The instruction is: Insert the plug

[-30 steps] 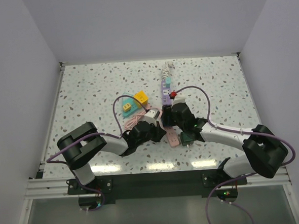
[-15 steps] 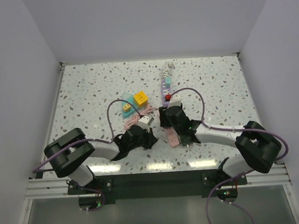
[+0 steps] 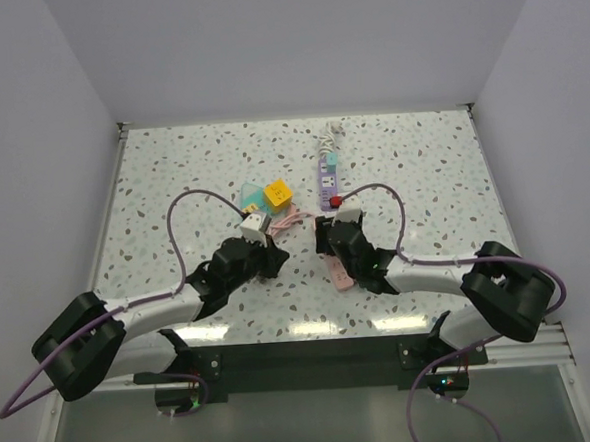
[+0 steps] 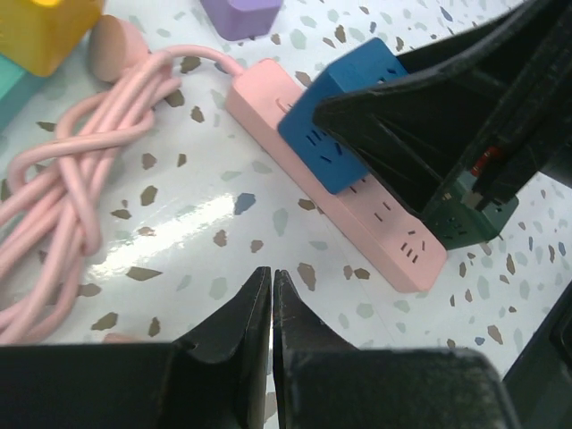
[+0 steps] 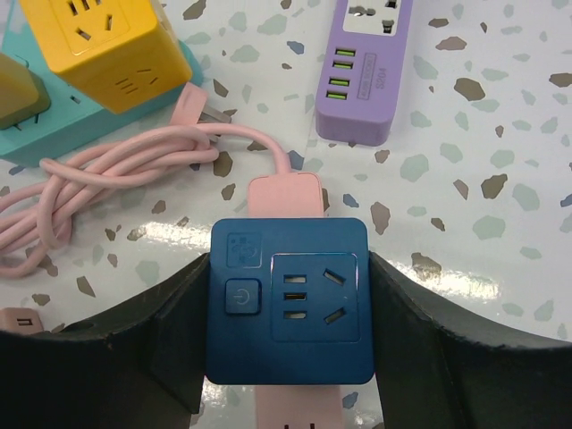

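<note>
Two arms converge on one small area of the speckled worktop (image 3: 422, 173). The right arm (image 3: 428, 271) has its jaws clamped on opposite side faces of the blue cube plug (image 5: 288, 299). The plug rests on top of the pink power strip (image 5: 286, 192), near the end where the pink cable (image 5: 116, 170) leaves it.

Key relation: the cube lies squarely between the right jaws, socket face up toward the wrist camera. The strip's long axis runs straight beneath it, crossing the line on which the jaws close. Insertion is therefore judged to be a straight push down onto the strip. In the left wrist view the cube looks slightly tipped on the strip; whether its pins are fully home cannot be told.

The left arm (image 3: 170, 304) has its jaws pressed together on nothing, low over bare worktop, with the strip lying diagonally ahead of them and apart. The right arm is the nearer.

Also present:
- a yellow cube (image 5: 103, 45), a teal block (image 5: 45, 138) and a purple strip (image 5: 366, 80) beyond the cable end
- a dark green adapter (image 4: 465, 214) just beside the strip's free end
</note>
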`<action>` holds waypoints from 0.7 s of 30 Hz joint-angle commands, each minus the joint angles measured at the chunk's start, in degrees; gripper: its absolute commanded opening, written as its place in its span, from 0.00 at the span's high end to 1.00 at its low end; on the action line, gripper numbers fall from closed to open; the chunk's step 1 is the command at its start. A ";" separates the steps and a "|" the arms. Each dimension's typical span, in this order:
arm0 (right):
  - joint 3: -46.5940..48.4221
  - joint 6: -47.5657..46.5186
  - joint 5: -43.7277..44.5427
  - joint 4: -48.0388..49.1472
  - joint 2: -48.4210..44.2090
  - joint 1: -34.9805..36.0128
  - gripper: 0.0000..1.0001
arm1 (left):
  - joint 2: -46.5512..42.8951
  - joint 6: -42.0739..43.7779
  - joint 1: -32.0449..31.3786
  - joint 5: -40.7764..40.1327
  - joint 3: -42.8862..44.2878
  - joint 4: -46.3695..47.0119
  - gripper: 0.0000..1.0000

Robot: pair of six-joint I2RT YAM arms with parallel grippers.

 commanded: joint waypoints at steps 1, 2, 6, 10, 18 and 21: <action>-5.22 6.40 0.60 -11.53 2.01 2.78 1.00 | -2.71 2.33 2.06 -0.18 -0.71 -2.66 0.91; -5.30 7.01 1.39 -11.53 2.27 3.31 1.00 | -3.41 2.51 2.33 -0.27 -0.79 -2.92 0.91; -4.69 8.25 3.15 -12.05 5.78 5.85 1.00 | -4.12 2.77 2.95 -0.01 -1.06 -3.10 0.91; -4.25 10.18 4.29 -12.32 10.09 7.79 1.00 | -4.47 2.86 3.30 0.26 -1.67 -3.19 0.91; -4.60 15.89 6.93 -13.46 15.45 12.00 1.00 | -7.19 3.04 4.44 0.44 -2.55 -3.71 0.92; -5.22 18.96 7.90 -14.16 16.94 14.20 1.00 | -7.63 3.04 4.62 0.35 -2.73 -3.89 0.92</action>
